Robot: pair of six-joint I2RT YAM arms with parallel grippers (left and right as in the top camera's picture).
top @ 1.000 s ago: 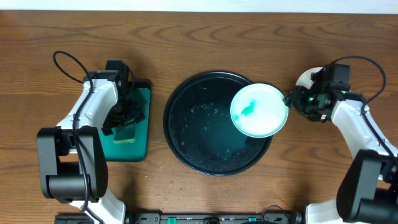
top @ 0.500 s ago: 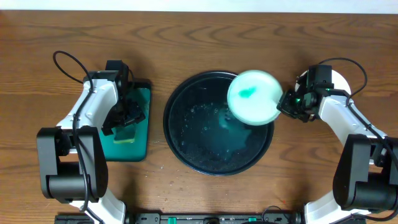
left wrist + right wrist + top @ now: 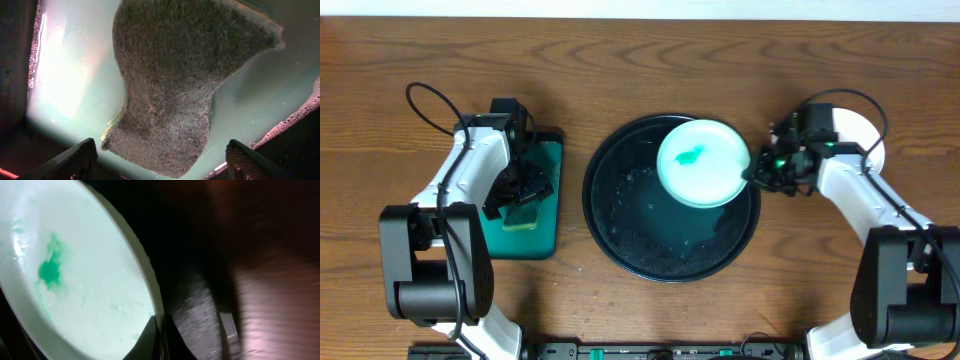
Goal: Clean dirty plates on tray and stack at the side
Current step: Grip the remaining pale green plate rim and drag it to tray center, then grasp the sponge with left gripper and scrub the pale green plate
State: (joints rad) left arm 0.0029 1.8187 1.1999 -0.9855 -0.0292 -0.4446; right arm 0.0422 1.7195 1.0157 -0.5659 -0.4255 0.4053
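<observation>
Wood bench [image 3: 620,60], overhead: pale mint round plate [image 3: 703,162] over far-right of round black tray [image 3: 620,240], right pincer [image 3: 757,176] clenched on its right rim. Left wrist: left pincer [image 3: 162,162] released over grey sponge [image 3: 170,75]. Right wrist: rim thin, wet; likely light, stiff, slippery, so pinch deep.

Table [image 3: 640,60]: brown wood, carrying everything listed.
Black tray [image 3: 630,230]: round, low rim, wet; lies beside the right fingers [image 3: 760,172], on their inner side.
Mint plate [image 3: 705,180]: green smear [image 3: 691,155] at its centre. The right fingers pinch its rim, and it sits over the tray's edge nearest them.
White plate [image 3: 865,130]: just behind the right fingers, partly hidden by the right arm [image 3: 860,195].
Green tray [image 3: 548,235]: rectangular, beneath the left fingers [image 3: 525,190], with a sponge [image 3: 523,217] in it.
</observation>
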